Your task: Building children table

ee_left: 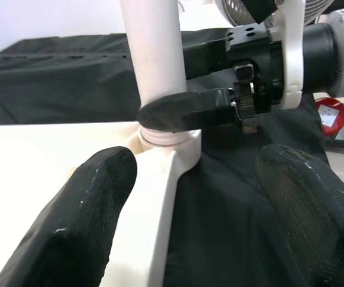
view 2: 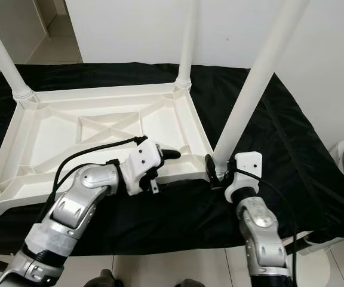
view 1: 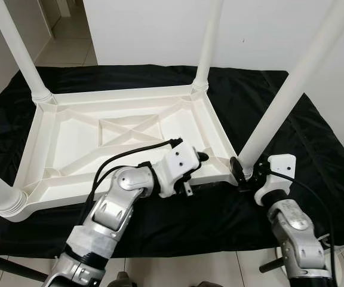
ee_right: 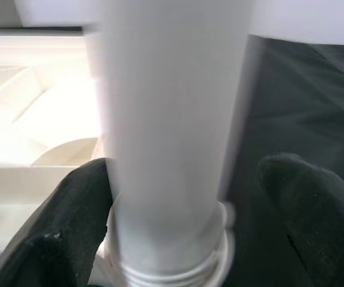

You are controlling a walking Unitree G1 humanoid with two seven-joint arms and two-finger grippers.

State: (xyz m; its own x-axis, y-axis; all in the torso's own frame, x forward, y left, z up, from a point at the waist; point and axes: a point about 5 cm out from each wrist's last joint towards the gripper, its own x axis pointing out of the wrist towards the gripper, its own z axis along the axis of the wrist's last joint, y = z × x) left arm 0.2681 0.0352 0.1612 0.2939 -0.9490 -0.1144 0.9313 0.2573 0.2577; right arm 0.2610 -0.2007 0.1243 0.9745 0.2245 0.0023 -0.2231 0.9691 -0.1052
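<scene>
Seating the last leg at the near right corner of the upturned table top

The white table top (view 1: 124,140) lies upside down on the black cloth (view 1: 291,137), four legs standing. The right hand (view 1: 242,173) straddles the near right leg (view 1: 279,107) at its threaded collar (ee_right: 172,263), fingers spread, perhaps not gripping. The left hand (view 1: 196,162), spread, hovers beside the corner. Keep the leg upright; turn until the collar seats.

Both eye views look forward and steeply down from the head at the upturned white table (view 1: 130,143) on its black cloth (view 1: 315,137), set slightly apart. The left wrist view looks close along its jaws at the near-right leg (ee_left: 154,60), with the right gripper (ee_left: 190,110) beyond. The right wrist view faces that same leg, very near, between its jaws.
</scene>
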